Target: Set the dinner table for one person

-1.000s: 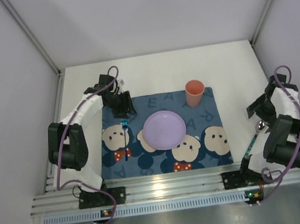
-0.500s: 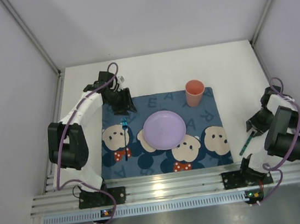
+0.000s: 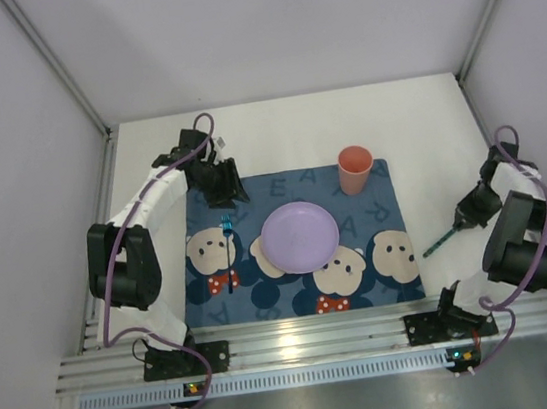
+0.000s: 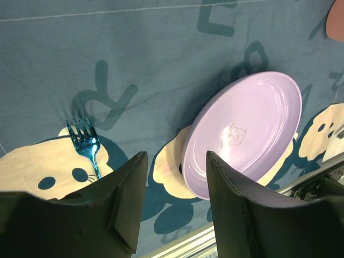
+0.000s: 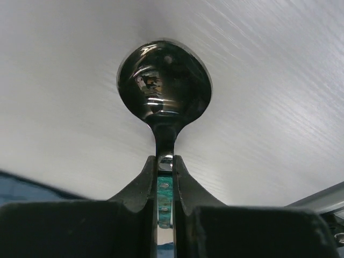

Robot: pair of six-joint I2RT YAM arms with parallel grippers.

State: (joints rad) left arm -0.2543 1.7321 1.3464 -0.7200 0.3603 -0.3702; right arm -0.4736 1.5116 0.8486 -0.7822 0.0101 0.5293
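On the white dinner table (image 3: 284,127) lies a dark blue bear-print mat (image 3: 376,213). It holds a lilac plate (image 3: 300,236), a salmon cup (image 3: 355,169) and a blue fork (image 3: 227,239) left of the plate. My right gripper (image 3: 464,218) is shut on a spoon (image 3: 440,241) right of the mat, its green handle slanting toward the mat. In the right wrist view the shiny spoon bowl (image 5: 164,80) juts out past the gripper (image 5: 165,161). My left gripper (image 4: 174,180) is open and empty above the mat, with the fork (image 4: 83,142) and plate (image 4: 244,131) below it.
Grey walls close in the table on three sides. A metal rail (image 3: 302,342) with both arm bases runs along the near edge. The left gripper (image 3: 220,183) hovers over the mat's far left corner.
My right gripper dropped onto the spoon beside the mat and shut on it, and the handle has swung round toward the mat. The left arm has barely shifted.
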